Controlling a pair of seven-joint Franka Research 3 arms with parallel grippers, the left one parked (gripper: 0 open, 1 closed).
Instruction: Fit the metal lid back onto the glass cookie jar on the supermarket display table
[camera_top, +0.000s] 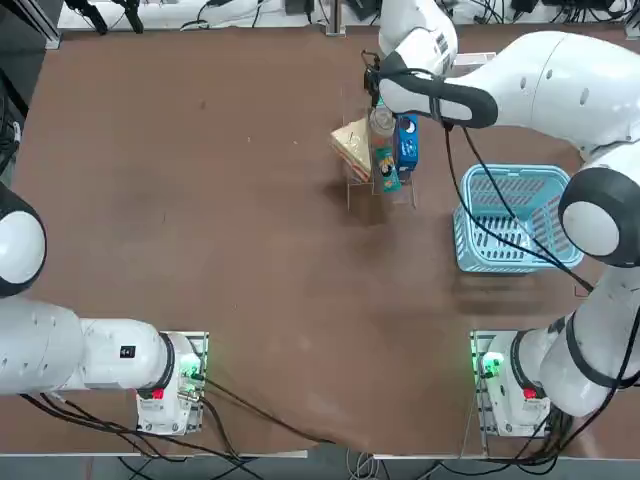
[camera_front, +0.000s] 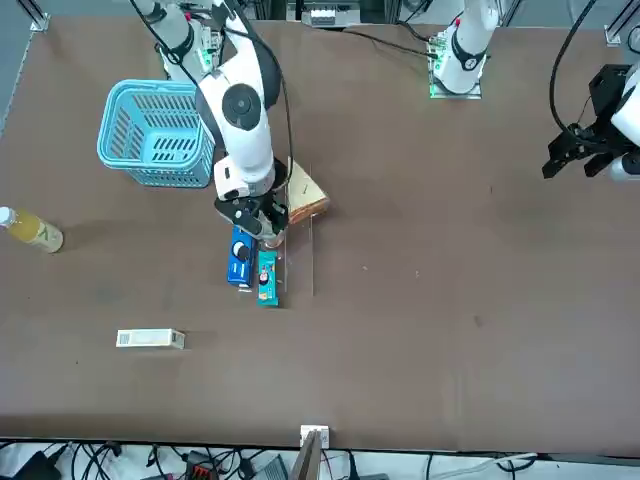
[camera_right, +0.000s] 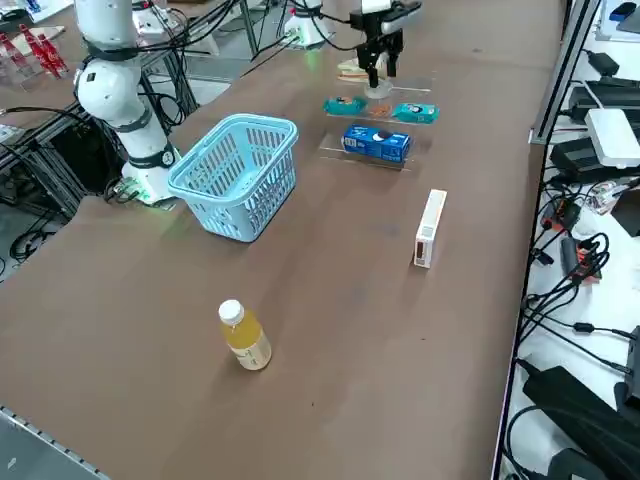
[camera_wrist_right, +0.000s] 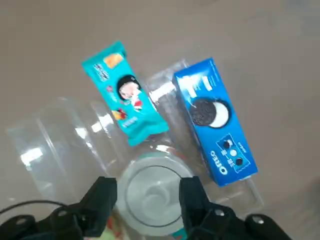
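The right gripper (camera_wrist_right: 149, 186) was above the upper part of the top view, right of its middle, with its two fingers spread. Between them was seen the metal lid (camera_wrist_right: 154, 197), which seemed to lie upon the glass cookie jar (camera_top: 382, 122). The blue box (camera_top: 406, 143) stood near the jar, on the clear plastic stand.

A broad, flat, dark-brown tabletop (camera_top: 230, 220) carries everything, its plain surface marked by a few small specks. A light-blue openwork plastic basket (camera_right: 236, 176) sits directly on it, toward the robot's right. Farther from the robot than the basket are a clear plastic display stand (camera_wrist_right: 56, 146), a small white box (camera_front: 150, 338) and a white-capped bottle of yellow liquid (camera_right: 246, 337). The box lies between the stand and the bottle, apart from both.
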